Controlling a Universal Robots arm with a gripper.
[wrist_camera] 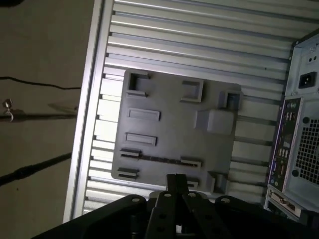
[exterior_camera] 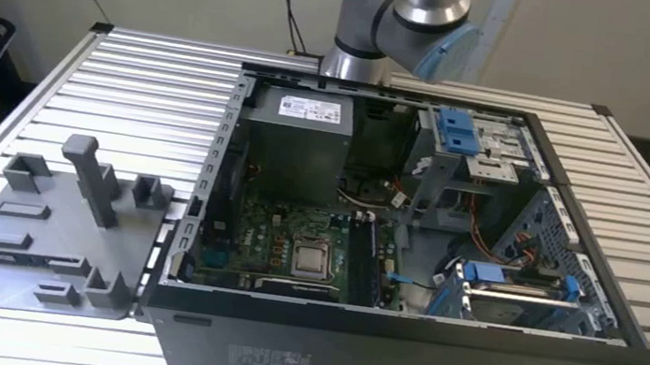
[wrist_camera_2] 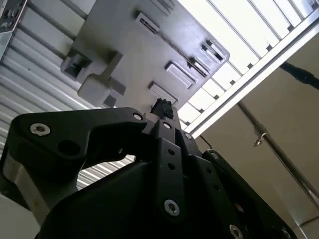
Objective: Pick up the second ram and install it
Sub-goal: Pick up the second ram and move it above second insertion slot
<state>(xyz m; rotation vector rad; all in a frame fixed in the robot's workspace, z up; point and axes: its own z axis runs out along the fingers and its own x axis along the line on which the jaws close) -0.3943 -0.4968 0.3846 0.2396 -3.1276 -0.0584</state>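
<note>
In the exterior view the arm [exterior_camera: 412, 19] is cut off by the picture's top edge, the computer case [exterior_camera: 403, 358] wholly in view, its memory slots [exterior_camera: 367, 264] too small to tell apart, while in the first wrist view the gripper [wrist_camera: 177, 181] covers part of the gray fixture plate [wrist_camera: 169, 124].

The exterior view holds one robot arm [exterior_camera: 403, 23], one slatted aluminium table [exterior_camera: 150, 75], one open computer case [exterior_camera: 402, 363] and one grey fixture plate [exterior_camera: 27, 247] with one tall upright post [exterior_camera: 93, 176]. The case contains one motherboard [exterior_camera: 255, 230], one processor socket [exterior_camera: 312, 259], one power supply [exterior_camera: 297, 132] and two blue drive-bay brackets [exterior_camera: 460, 130]. The first wrist view adds one gripper [wrist_camera: 177, 181].
</note>
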